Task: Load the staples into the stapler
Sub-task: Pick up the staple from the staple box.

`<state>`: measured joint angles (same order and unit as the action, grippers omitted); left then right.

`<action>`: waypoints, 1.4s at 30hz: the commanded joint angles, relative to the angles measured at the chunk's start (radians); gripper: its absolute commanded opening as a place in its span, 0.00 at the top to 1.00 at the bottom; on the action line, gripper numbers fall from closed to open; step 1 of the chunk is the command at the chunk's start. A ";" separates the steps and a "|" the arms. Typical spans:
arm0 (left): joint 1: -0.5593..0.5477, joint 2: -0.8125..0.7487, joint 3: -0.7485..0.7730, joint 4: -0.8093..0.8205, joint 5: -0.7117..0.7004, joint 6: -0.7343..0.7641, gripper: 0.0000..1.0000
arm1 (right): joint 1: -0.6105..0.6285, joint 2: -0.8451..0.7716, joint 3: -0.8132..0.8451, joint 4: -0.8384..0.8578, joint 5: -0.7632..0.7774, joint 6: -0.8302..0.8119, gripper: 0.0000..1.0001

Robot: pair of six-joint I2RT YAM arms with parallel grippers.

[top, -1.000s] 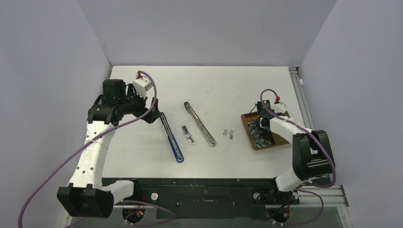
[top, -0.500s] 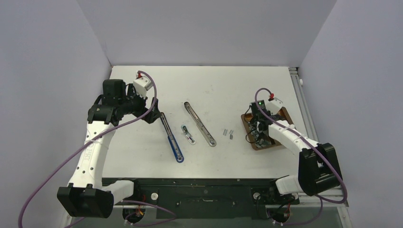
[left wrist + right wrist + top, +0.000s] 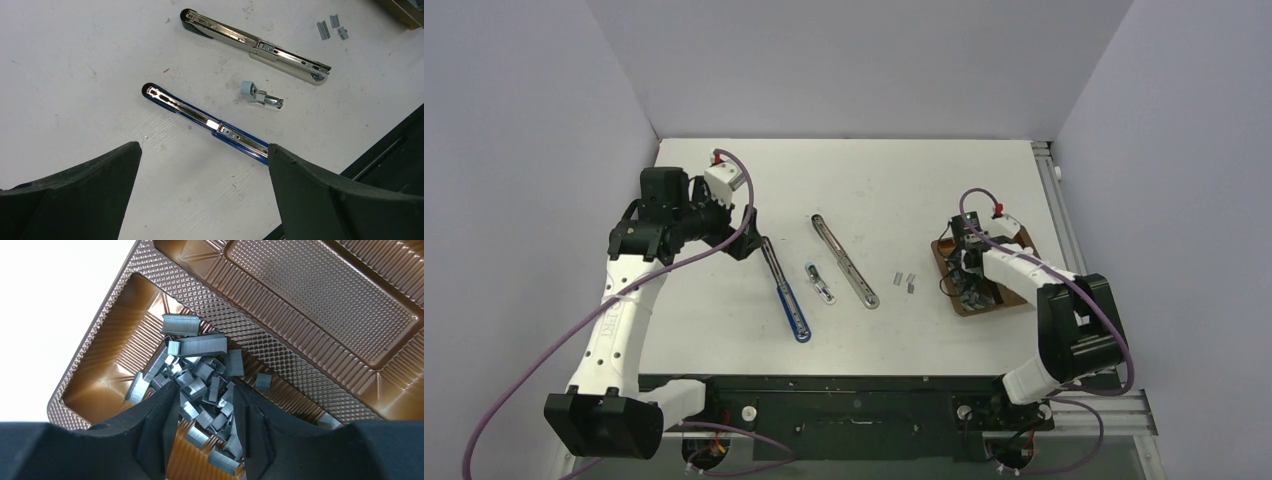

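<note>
Right hand (image 3: 204, 402) half-open, its fingers down in the heap of short silvery-grey staple strips (image 3: 200, 346) inside the brown embossed plastic tray (image 3: 320, 300). Single out one strip between them and close squarely across its sides. Left hand (image 3: 202, 155) gapes wide, holding nothing.

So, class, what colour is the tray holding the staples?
Copper-brown tray, embossed; clearest in right wrist view.

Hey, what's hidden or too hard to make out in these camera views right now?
- Left wrist view: the blue stapler has its near end hidden behind a finger of the left gripper.
- Right wrist view: the right gripper covers part of the staples; the tray is cut off by the frame edges.
- Top view: staples in the tray are too small to count.
</note>
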<state>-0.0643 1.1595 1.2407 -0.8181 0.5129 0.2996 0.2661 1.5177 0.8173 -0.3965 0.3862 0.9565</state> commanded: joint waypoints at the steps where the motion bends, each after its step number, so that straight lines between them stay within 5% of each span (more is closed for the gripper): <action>1: 0.004 -0.017 0.022 0.011 0.018 0.009 0.04 | -0.004 0.018 0.058 0.050 0.056 0.043 0.56; 31: 0.005 -0.024 0.041 -0.026 0.001 0.044 0.04 | -0.031 0.084 -0.004 0.099 0.099 0.105 0.59; 42: 0.004 -0.029 0.035 -0.028 0.016 0.038 0.04 | -0.051 0.041 -0.033 0.116 0.081 0.078 0.76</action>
<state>-0.0643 1.1564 1.2407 -0.8463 0.5121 0.3275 0.2317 1.5929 0.8028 -0.2840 0.4595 1.0477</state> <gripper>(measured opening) 0.963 0.258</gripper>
